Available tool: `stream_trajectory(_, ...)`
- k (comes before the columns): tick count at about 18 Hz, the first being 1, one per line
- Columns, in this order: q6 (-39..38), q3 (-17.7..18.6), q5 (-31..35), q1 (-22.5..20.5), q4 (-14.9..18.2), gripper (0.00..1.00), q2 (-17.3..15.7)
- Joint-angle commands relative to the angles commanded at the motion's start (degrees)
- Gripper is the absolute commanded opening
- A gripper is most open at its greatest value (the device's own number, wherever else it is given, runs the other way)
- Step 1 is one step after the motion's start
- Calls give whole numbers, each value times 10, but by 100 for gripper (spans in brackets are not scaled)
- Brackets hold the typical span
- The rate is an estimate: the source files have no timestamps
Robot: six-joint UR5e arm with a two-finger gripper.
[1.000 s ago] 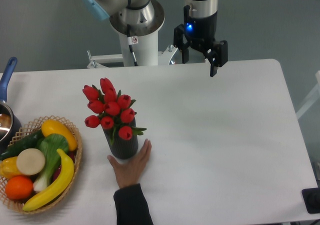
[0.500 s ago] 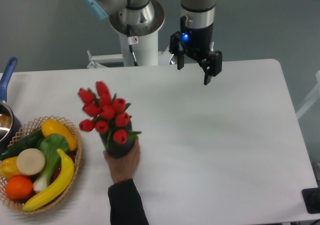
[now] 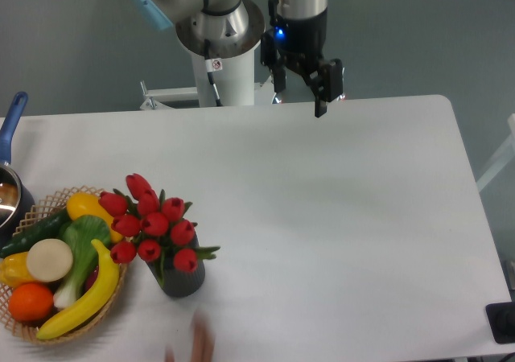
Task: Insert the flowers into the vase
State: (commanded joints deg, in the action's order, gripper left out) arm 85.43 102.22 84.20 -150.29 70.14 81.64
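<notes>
The flowers (image 3: 150,224), a bunch of red tulip buds with green leaves, stand in the vase (image 3: 183,281), a dark ribbed cylinder at the front left of the table, right beside the wicker basket. My gripper (image 3: 299,88) hangs open and empty over the table's back edge, far from the vase. A blurred human hand (image 3: 199,347) shows at the front edge below the vase, apart from it.
A wicker basket (image 3: 121,281) of fruit and vegetables sits at the front left, touching the flowers' spread. A metal pot with a blue handle (image 3: 11,125) is at the left edge. The robot base (image 3: 219,64) stands behind the table. A dark object (image 3: 502,322) lies at the right front corner.
The hand slid the vase with the flowers toward the front left, next to the basket, then let go and pulled back. My gripper drifted left along the back edge.
</notes>
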Motion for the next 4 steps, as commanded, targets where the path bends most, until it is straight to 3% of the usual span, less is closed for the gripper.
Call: stream_trajectory(4, 0, -2, 0, -1, -4, 100, 12)
